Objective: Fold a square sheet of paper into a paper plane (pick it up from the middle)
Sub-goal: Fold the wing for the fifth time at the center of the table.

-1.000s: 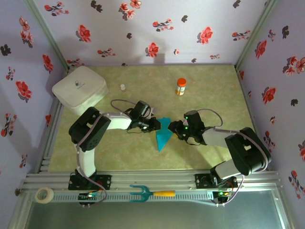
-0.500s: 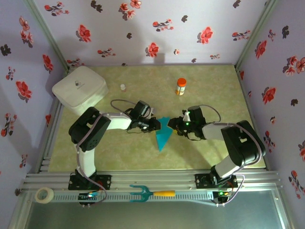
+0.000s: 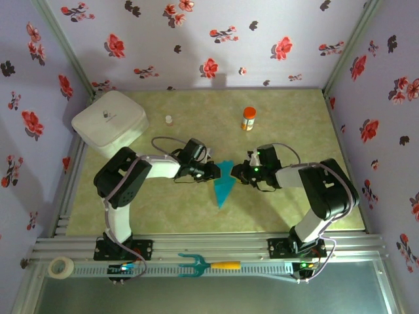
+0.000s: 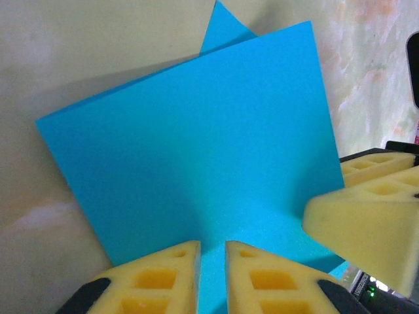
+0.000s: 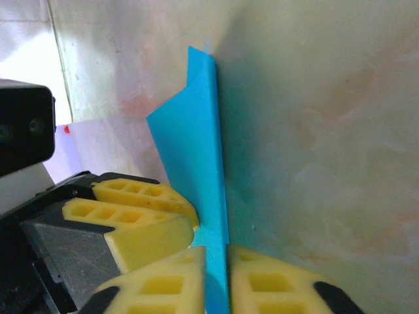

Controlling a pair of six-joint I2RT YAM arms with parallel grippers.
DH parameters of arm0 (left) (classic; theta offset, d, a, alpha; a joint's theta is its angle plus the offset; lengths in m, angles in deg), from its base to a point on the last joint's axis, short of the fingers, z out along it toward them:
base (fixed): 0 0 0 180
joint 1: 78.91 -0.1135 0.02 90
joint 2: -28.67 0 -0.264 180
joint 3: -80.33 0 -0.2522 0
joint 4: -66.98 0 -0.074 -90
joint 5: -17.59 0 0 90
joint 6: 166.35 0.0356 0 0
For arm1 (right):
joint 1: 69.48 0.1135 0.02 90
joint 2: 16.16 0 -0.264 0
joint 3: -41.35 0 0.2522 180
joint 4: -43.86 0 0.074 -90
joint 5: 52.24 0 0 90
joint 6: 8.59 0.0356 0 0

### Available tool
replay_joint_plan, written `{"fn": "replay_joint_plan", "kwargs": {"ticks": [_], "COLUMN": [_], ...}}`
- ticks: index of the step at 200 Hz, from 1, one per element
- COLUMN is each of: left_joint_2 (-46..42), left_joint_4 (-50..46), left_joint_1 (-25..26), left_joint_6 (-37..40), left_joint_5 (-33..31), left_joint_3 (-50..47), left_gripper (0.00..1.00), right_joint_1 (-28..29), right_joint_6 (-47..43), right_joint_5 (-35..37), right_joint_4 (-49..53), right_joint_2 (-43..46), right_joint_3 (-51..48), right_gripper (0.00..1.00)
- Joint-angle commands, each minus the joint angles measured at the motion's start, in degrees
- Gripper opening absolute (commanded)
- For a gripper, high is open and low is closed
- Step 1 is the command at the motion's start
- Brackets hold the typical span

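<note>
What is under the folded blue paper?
The green table, and a lower paper layer peeking past the top flap. Whatever the folded blue paper covers cannot be seen.

The left gripper (image 3: 215, 171) and right gripper (image 3: 241, 174) flanked the paper (image 3: 224, 188), leaving a small gap between. A white box (image 3: 109, 122) blocked the far left corner of the table (image 3: 163, 209); a small bottle (image 3: 169, 120) and orange jar (image 3: 249, 118) stood behind the grippers. The near strip lay open.
</note>
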Motion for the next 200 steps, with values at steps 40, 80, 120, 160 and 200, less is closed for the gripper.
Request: {"fn": "replay_joint_plan", "kwargs": {"ticks": [40,80,120,160,200], "left_joint_2": [-7.32,-8.81,-7.0,-4.66,-2.34], "left_joint_4": [-1.25,-1.3,-0.99,-1.24,-0.37], "left_joint_1": [0.0,0.06,0.58,0.65,0.84], "left_joint_6": [-2.5,-4.05,-5.33,-5.96,-5.83], "left_joint_5": [-1.17,-2.25,-2.64,-4.49,-4.01], "left_joint_3": [0.1,-0.47,-1.32,-2.7,-3.21], "left_gripper": [0.23,0.24,0.24,0.19,0.11], "right_joint_1": [1.37,5.56,7.0,7.04,7.01], "right_joint_6": [12.85,21.58,26.15,25.44,23.63], "right_joint_5": [6.02,14.21,17.05,17.16,15.18], "right_joint_4": [-8.21,-10.76,-15.07,-13.61,-13.03], "right_joint_2": [1.94,2.91,2.58,3.85,3.86], "right_joint_3": [-3.38,-5.62,-8.51,-8.9,-8.02], "right_gripper": [0.05,0.05,0.07,0.09,0.15]}}
